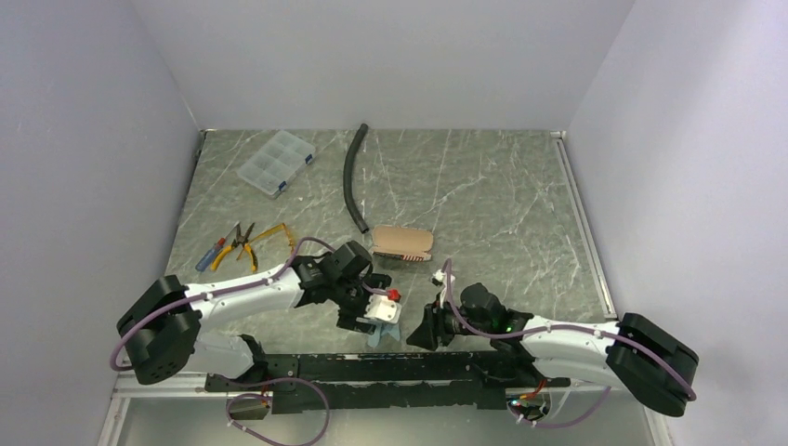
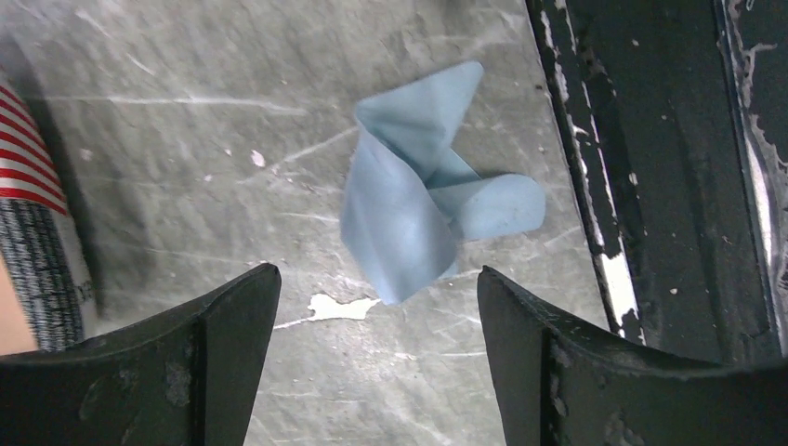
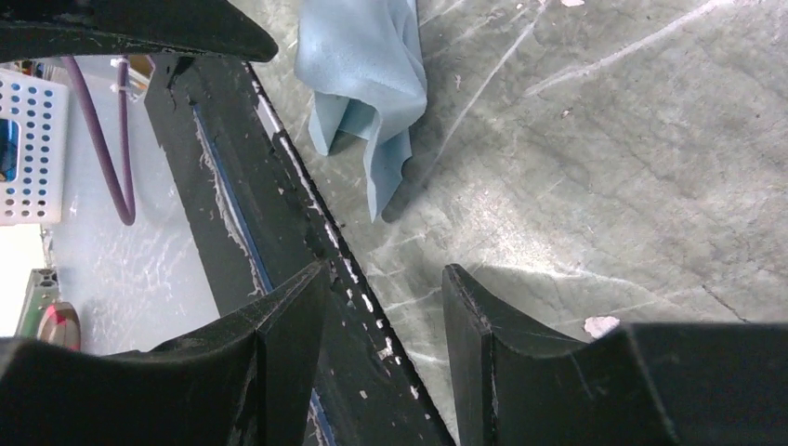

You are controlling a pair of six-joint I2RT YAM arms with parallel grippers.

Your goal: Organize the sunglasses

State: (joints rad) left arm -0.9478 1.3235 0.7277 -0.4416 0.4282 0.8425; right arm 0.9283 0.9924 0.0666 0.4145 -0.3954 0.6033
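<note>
The sunglasses lie beside the pliers at the left. A crumpled light-blue cloth (image 1: 384, 333) lies on the marble table near its front edge. It also shows in the left wrist view (image 2: 409, 214) and the right wrist view (image 3: 367, 65). My left gripper (image 1: 374, 319) (image 2: 376, 279) is open and empty, low over the table, with the cloth just beyond its fingertips. My right gripper (image 1: 424, 329) (image 3: 386, 271) is open and empty to the right of the cloth, just behind the black rail (image 3: 279, 214) at the table's near edge. A tan pouch with red stripes (image 1: 404, 243) lies behind the grippers.
A black hose (image 1: 353, 177) lies at the back centre and a clear compartment box (image 1: 275, 163) at the back left. Yellow-handled pliers (image 1: 249, 243) and a screwdriver (image 1: 212, 253) lie at the left. The pouch's striped edge shows at the left wrist view's left side (image 2: 23, 186).
</note>
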